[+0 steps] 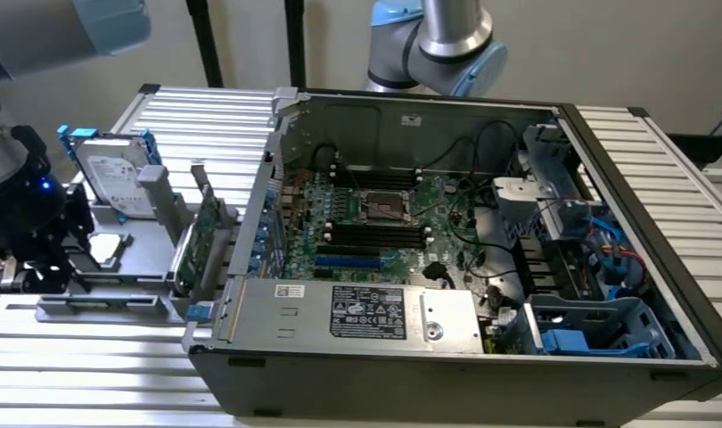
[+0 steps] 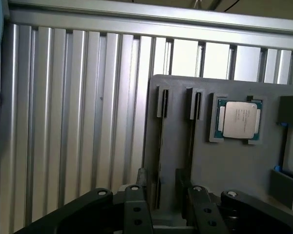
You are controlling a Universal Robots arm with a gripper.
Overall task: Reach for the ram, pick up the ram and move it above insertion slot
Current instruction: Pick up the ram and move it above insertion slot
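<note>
In the grey holder [image 2: 176, 122], the ram [image 2: 160, 146] on edge, a processor [image 2: 239, 119]; hand [image 2: 162, 184] part open nearby.

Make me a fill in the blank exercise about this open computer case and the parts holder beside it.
The hard drive in the holder has ___ rails.
The holder stands at the exterior view's ___ of the computer case.
The insertion slot on the motherboard is made of ___ plastic.
The holder under the open gripper is coloured ___.
Missing words: blue, left, black, gray.
</note>
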